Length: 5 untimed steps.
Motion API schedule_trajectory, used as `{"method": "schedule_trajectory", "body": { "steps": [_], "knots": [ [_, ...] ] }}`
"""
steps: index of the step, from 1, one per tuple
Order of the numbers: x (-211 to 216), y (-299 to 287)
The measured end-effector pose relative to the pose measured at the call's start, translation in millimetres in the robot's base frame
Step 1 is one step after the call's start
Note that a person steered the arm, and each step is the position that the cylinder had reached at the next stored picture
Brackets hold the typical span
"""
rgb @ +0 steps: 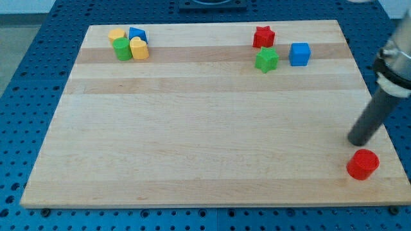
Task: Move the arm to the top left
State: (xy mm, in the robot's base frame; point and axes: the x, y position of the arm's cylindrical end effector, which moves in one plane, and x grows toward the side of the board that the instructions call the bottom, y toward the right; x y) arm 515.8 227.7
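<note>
Red cylinder [363, 164] sits just below my tip [357, 142]; the end effector shows.

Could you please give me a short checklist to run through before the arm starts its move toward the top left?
1. My tip in view: ok, at the view's right, just above the red cylinder.
2. Tip apart from the red cylinder: ok, a small gap shows.
3. Straight path across the board toward the top left: ok, no blocks along the middle.
4. Red star, green star and blue cube off the path: ok, they sit nearer the view's top.
5. Target corner free: not ok; the yellow, blue, green and yellow heart blocks cluster there.
</note>
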Motion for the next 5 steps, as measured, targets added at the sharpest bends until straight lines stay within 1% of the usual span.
{"method": "schedule_trajectory", "body": {
  "steps": [1, 2, 3, 4, 5],
  "knots": [
    [-2, -27],
    [-2, -30],
    [-13, -30],
    [-99, -30],
    [-119, -30]
  ]
}}
